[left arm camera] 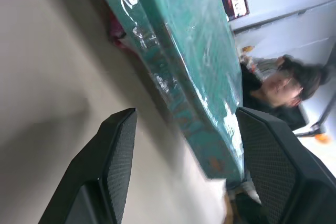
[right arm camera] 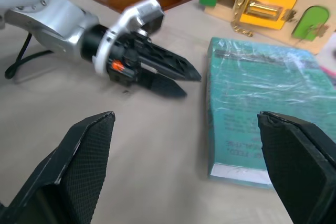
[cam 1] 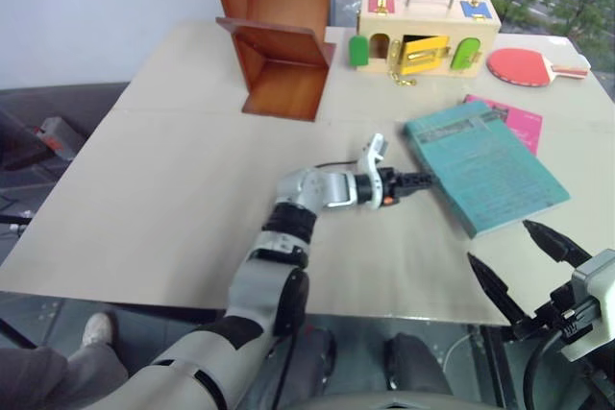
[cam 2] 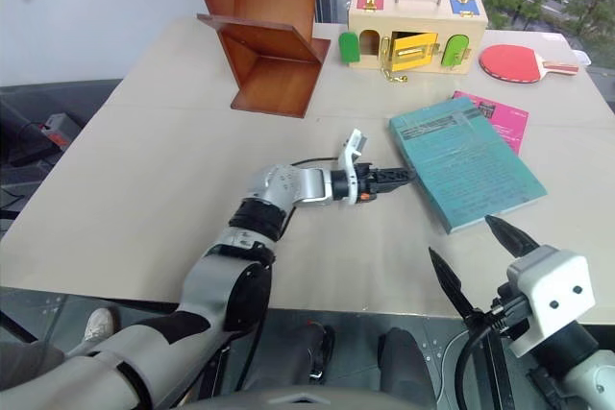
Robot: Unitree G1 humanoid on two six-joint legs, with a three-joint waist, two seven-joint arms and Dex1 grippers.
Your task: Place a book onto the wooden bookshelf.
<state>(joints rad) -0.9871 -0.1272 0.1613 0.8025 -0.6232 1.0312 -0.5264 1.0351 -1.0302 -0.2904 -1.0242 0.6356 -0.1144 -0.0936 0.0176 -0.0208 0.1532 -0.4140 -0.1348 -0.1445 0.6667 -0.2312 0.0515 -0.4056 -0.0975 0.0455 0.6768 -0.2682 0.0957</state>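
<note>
The teal-green book lies flat on the table's right side, partly over a smaller pink book. My left gripper reaches in level from the left, open, its tips just short of the book's near left edge. In the left wrist view that edge runs ahead between the two spread fingers. My right gripper hangs open near the table's front right edge, apart from the book, with nothing in it. The reddish-brown wooden bookshelf stands at the back, left of centre.
A pale wooden box with coloured doors and a red table-tennis paddle sit at the back right. The beige table is bare on its left half. A person shows beyond the book in the left wrist view.
</note>
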